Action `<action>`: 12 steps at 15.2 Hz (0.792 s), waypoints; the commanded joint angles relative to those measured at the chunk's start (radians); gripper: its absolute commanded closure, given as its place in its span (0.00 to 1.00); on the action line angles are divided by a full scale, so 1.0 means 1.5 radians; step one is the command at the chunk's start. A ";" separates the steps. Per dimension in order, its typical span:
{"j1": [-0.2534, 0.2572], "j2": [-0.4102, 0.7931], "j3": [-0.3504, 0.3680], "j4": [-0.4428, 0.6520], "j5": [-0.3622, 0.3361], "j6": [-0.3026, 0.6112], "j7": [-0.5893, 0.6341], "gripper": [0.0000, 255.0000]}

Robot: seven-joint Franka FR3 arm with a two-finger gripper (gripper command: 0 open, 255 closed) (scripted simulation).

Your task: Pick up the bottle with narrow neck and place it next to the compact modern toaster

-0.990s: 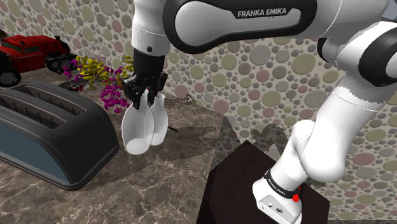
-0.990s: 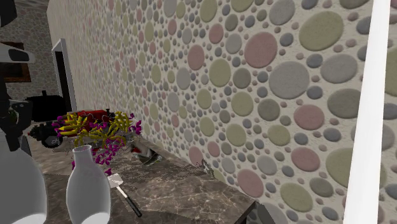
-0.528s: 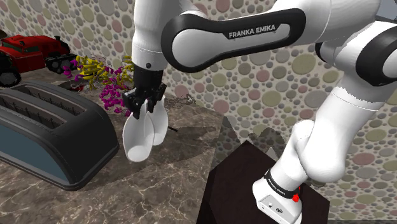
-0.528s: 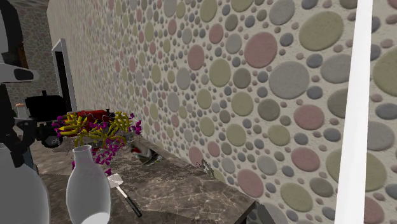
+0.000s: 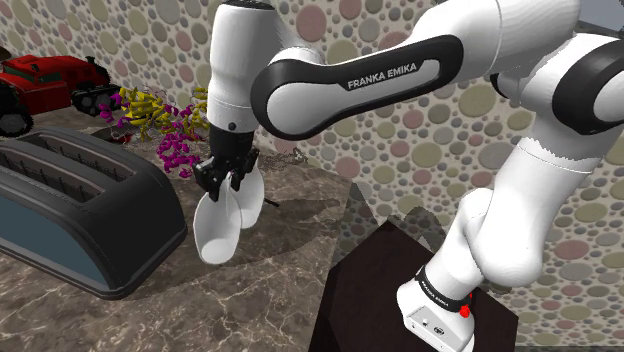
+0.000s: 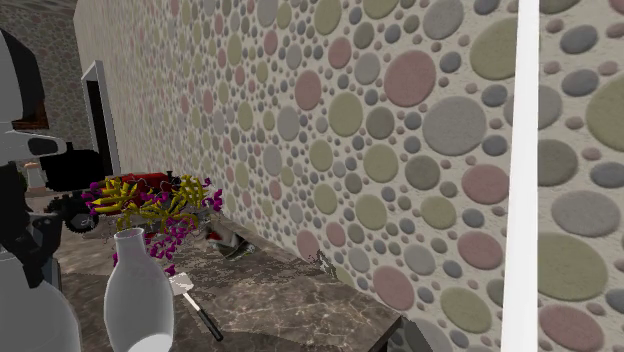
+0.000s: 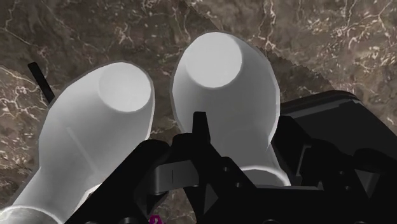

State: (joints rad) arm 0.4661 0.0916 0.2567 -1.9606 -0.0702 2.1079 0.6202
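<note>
Shoulder view: pincer (image 5: 226, 182) downward on bottle (image 5: 216, 232)

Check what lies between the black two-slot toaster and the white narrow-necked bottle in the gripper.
Nothing stands there: in the shoulder view a bare strip of dark marbled countertop separates the black two-slot toaster from the white narrow-necked bottle the gripper clasps.

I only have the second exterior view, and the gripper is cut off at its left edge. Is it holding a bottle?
Observer: Yes. In the shoulder view the gripper is shut on the neck of a white bottle.
Operator: Where is the toaster?
Observer: The dark toaster sits close by, at the shoulder view's left of that bottle.
Operator: And the bottle I see standing?
Observer: In the shoulder view that second bottle stands on the held one's far side from the toaster.
</note>
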 commanded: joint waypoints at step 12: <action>0.000 0.001 0.000 -0.002 -0.001 0.004 0.000 0.00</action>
State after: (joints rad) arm 0.4661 0.0934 0.2566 -1.9639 -0.0710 2.1140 0.6208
